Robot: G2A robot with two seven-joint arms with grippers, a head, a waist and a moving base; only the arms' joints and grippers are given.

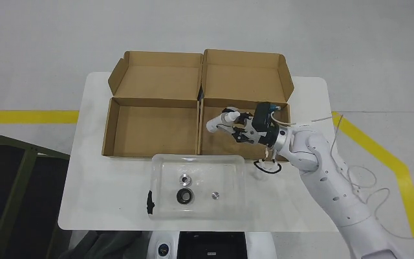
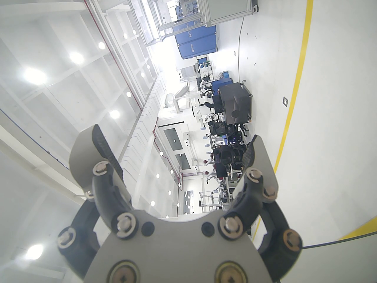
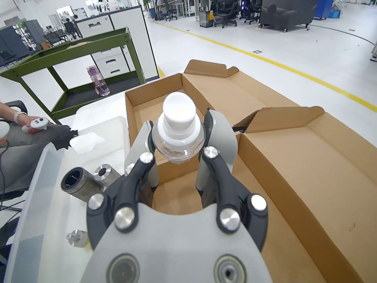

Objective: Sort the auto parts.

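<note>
The part in play, a clear bulb with a white cap (image 3: pixel 179 113), is pinched at its glass belly between the jaws of the right gripper (image 3: pixel 178 141). From above, this bulb (image 1: pixel 226 118) hangs over the left part of the right cardboard box (image 1: pixel 217 146), its cap pointing right, with the right gripper (image 1: pixel 238 126) just to its right. I cannot tell whether it touches the box floor.

A second open cardboard box (image 1: pixel 152 129) stands touching the first on its left; both have their lids folded back on the far side. Just near of the boxes sits a clear plastic bin (image 1: pixel 155 175). In it lie a dark-bored metal sleeve (image 1: pixel 185 197), a silver bushing (image 1: pixel 186 179) just beyond it, and a small metal piece (image 1: pixel 215 194) to their right. A small dark thing (image 1: pixel 150 204) lies on the white table (image 1: pixel 97 181) at the bin's near left corner.

The left gripper (image 2: pixel 176 148) points out into the room, its jaws spread with nothing between them.
</note>
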